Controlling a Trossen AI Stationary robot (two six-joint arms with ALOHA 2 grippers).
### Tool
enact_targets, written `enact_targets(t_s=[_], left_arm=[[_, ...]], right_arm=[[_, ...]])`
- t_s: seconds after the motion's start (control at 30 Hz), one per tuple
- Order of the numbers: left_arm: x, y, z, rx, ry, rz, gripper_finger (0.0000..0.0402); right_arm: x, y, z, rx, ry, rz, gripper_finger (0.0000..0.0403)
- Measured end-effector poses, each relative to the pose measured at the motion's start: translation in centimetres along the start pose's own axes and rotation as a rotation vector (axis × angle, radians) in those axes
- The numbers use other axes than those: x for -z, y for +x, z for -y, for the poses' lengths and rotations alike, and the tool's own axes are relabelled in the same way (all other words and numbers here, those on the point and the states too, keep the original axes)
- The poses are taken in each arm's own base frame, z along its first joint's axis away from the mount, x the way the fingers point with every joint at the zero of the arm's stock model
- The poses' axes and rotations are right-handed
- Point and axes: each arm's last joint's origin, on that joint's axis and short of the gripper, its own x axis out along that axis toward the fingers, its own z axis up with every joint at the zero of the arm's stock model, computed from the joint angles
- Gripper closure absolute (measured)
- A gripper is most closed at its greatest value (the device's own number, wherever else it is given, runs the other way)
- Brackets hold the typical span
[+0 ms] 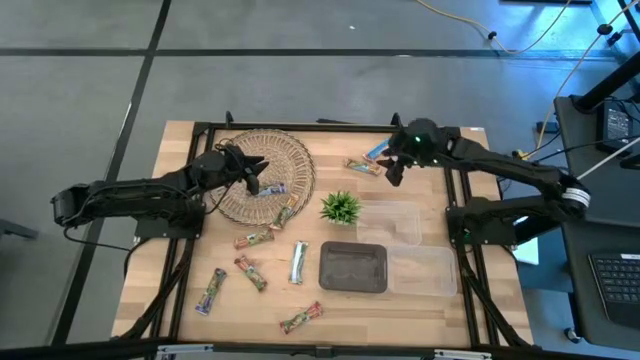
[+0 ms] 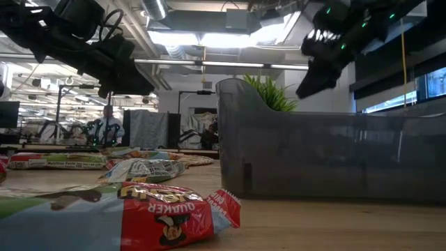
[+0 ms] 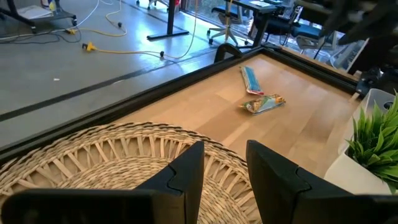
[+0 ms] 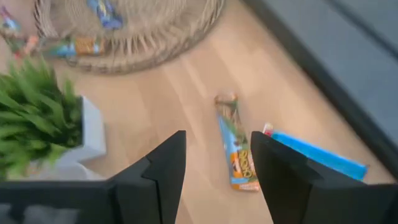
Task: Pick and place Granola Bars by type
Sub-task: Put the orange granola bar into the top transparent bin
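A: Which step is in hand, and how is it done well?

B: The right pincer [image 1: 394, 172] hovers over the far right part of the worktop [image 1: 180, 290], its jaws apart and empty, above a green-and-orange bar [image 4: 235, 149] that lies flat just beside a blue bar [image 4: 320, 157]. Judged from this, the pick is about to begin. The jaws should straddle the bar across its narrow width and come straight down, so that the blue neighbour is not nudged or caught.

A: And the left arm?

B: The left pincer [image 3: 224, 171] hangs above the wicker basket [image 1: 290, 165] at the far left, jaws parted, holding nothing. One blue bar [image 1: 270, 189] lies in the basket.

A: What else lies about, from the near edge outward?

B: Loose bars are scattered over the near left of the worktop, among them a silver bar [image 1: 299, 262]. A dark tray [image 1: 353, 268] stands near the middle, with clear bins [image 1: 420, 272] to its right. Beyond them stands a small plant [image 1: 341, 207].

A: Does anything stand in the way?

B: The plant stands between basket and target; a carry across should clear its leaves.
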Motion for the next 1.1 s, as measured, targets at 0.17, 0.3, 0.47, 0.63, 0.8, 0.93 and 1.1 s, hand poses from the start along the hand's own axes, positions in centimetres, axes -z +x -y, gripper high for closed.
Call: enact_targets(t_s=[0.17,0.3,0.47,0.63,0.8,0.93,1.1], left_arm=[[0.0,0.0,0.0,0.0,-0.008,0.0,0.0288],[0.0,0.0,0.0,0.0,-0.008,0.0,0.0288],[0.0,0.0,0.0,0.0,-0.011,0.0,0.0288],[0.0,0.0,0.0,0.001,-0.03,-0.001,0.0288],[0.0,0.0,0.0,0.002,-0.077,-0.004,0.0288],[0.1,0.0,0.0,0.001,-0.078,-0.006,0.0288],[0.0,0.0,0.0,0.001,-0.061,-0.006,0.0288]], right_arm=[[0.6,3.1,2.3,-0.02,0.055,-0.113,0.0219],[1.2,5.5,3.4,-0.022,-0.016,-0.197,0.0219],[1.8,8.2,4.0,-0.047,-0.114,-0.257,0.0219],[2.6,10.5,4.6,-0.009,-0.156,-0.322,0.0219],[3.1,12.1,4.9,-0.011,-0.149,-0.374,0.0219],[3.4,13.1,5.0,-0.041,-0.137,-0.395,0.0219],[3.8,13.8,5.0,-0.062,-0.127,-0.418,0.0219]])
